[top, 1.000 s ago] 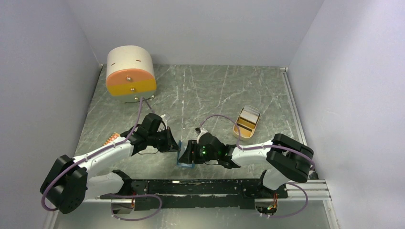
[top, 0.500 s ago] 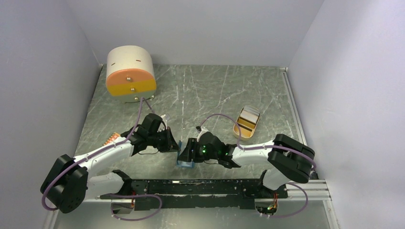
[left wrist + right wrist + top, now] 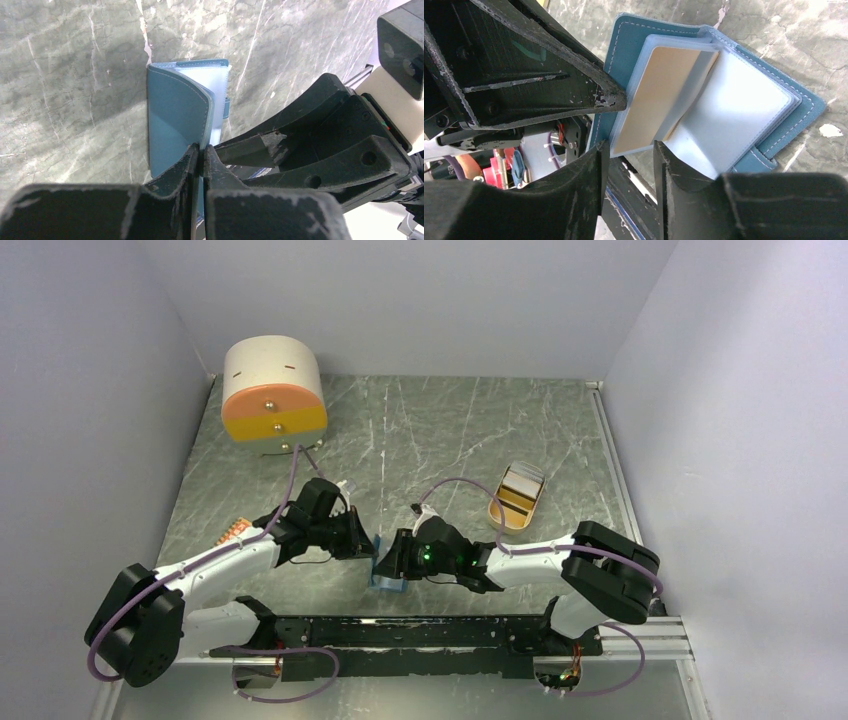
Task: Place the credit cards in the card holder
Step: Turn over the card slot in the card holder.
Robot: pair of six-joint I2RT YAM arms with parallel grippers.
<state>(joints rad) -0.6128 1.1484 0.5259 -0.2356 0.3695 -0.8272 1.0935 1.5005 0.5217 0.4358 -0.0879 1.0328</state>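
The blue card holder [image 3: 386, 578] lies open near the table's front edge, between both grippers. My left gripper [image 3: 201, 150] is shut on the holder's blue cover flap [image 3: 175, 110] and holds it raised. My right gripper [image 3: 629, 150] is open. Its fingers straddle the near edge of a clear sleeve that holds an orange-yellow credit card [image 3: 664, 105], inside the wallet [image 3: 804, 107]. The left gripper's fingers [image 3: 549, 65] show at the upper left of the right wrist view. More cards [image 3: 520, 482], whitish and orange, lie in the tan oval tray [image 3: 497, 512].
A round cream and orange drawer unit [image 3: 273, 390] stands at the back left. A small orange object [image 3: 233, 530] lies by the left arm. The black mounting rail [image 3: 420, 635] runs along the front edge. Walls close in the left, back and right.
My right gripper has edged slightly left toward the wallet. The left gripper and the wallet have held still.
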